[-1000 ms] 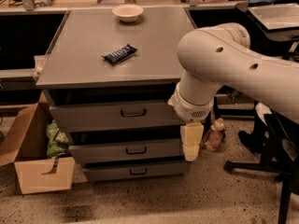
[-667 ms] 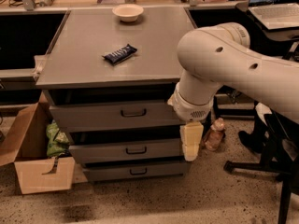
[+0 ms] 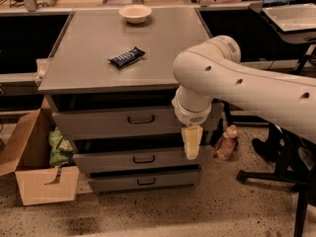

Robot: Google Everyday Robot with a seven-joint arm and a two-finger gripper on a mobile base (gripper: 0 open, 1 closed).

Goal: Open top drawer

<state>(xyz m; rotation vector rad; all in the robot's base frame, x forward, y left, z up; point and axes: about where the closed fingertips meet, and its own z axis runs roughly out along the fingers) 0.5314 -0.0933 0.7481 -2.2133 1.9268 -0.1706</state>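
Observation:
The top drawer [image 3: 98,122] is the widest grey front of the cabinet, just under the tabletop, with a small dark loop handle [image 3: 141,119] at its centre. A dark gap shows above its front. My gripper [image 3: 191,143] hangs pointing down from the white arm [image 3: 232,80], in front of the right end of the top drawer. Its cream tip reaches down over the second drawer's front [image 3: 108,161]. It is to the right of the handle and a little below it, and holds nothing that I can see.
A dark snack bar [image 3: 127,57] and a white bowl [image 3: 135,13] lie on the cabinet top [image 3: 84,68]. An open cardboard box [image 3: 37,172] stands at the left on the floor. A bottle [image 3: 227,142] and a chair base [image 3: 291,177] are at the right.
The arm and gripper have shifted slightly to the left, closer to the handle's side. The drawers and the things on the cabinet top have not moved.

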